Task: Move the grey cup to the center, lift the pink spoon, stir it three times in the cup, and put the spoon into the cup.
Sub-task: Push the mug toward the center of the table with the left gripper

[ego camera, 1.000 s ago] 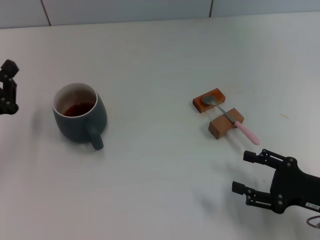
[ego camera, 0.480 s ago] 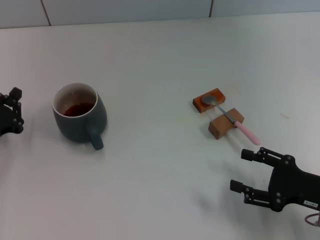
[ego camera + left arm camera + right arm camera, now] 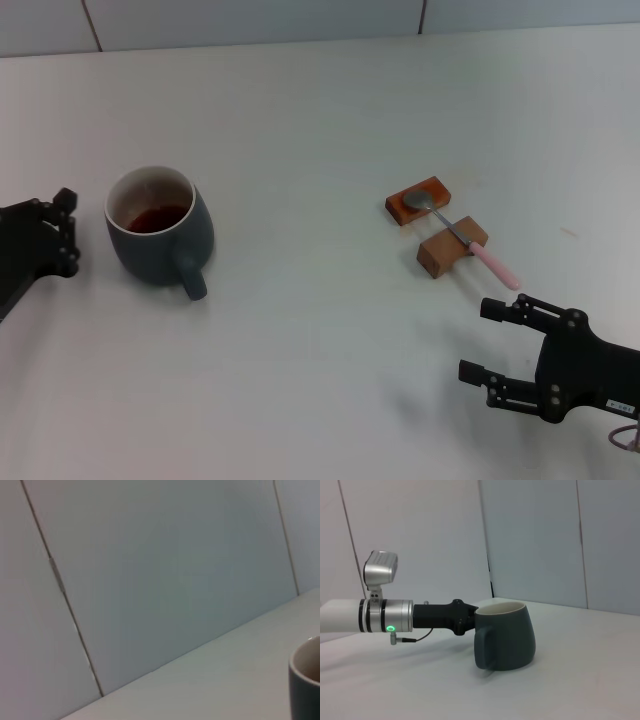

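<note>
The grey cup (image 3: 160, 228) stands at the left of the table with dark reddish liquid inside and its handle toward me. It also shows in the right wrist view (image 3: 506, 634) and at the edge of the left wrist view (image 3: 306, 682). My left gripper (image 3: 68, 234) is open, just left of the cup and apart from it; it also shows in the right wrist view (image 3: 458, 617). The pink spoon (image 3: 462, 236) lies across two brown wooden blocks (image 3: 450, 249) at the right. My right gripper (image 3: 487, 341) is open and empty, near the front right, short of the spoon's pink handle.
A tiled wall (image 3: 300, 20) runs along the table's far edge. Bare white table (image 3: 310, 300) lies between the cup and the blocks.
My left gripper has come in from the left edge toward the cup and now sits beside it. The right gripper has barely shifted. Cup and spoon have not moved.
</note>
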{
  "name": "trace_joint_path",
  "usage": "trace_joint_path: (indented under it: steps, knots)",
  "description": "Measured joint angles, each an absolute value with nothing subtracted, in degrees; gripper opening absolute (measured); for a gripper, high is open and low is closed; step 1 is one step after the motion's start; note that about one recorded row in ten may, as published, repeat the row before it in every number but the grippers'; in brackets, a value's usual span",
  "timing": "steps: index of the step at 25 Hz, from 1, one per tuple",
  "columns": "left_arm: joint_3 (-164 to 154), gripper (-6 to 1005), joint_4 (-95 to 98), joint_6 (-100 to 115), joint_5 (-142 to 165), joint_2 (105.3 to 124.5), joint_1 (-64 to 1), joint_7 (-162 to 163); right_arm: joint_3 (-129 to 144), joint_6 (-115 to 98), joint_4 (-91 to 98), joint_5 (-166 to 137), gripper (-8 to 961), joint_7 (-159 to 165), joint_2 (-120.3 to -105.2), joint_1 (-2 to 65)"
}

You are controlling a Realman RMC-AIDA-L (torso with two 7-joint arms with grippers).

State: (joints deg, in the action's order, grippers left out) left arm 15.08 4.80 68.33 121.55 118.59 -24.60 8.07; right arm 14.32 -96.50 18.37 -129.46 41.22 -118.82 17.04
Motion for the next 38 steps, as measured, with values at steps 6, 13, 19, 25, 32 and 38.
trace_joint_path:
  steps: [6, 13, 19, 25, 32, 38]
  knots:
    - [14.11, -1, 2.81, 66.98, 121.57, 118.58, -25.07, 7.95, 14.32, -96.5, 18.37, -129.46, 792, 41.22, -118.86, 17.05]
    - [10.72, -1, 0.58, 66.34, 121.54, 118.61, -26.39, 6.37, 14.32, -96.51, 18.37, -129.46, 792, 41.22, -118.9, 17.1]
    - [9.49, -1, -1.93, 65.62, 121.55, 118.65, -27.46, 6.3, 14.33, -96.62, 18.37, -129.47, 791, 41.22, -118.91, 17.15]
    - [9.41, -1, -5.48, 65.18, 123.09, 118.69, -28.68, 6.03, 14.32, -96.6, 18.37, -129.47, 791, 41.23, -118.92, 17.14]
    - [9.4, -1, -8.73, 63.99, 126.46, 118.84, -29.84, 6.1, 14.32, -96.55, 18.37, -129.46, 791, 41.3, -118.92, 17.13]
    - [9.4, -1, -11.53, 63.52, 128.23, 118.82, -30.12, 6.09, 14.32, -96.51, 18.37, -129.46, 792, 41.3, -118.91, 17.05]
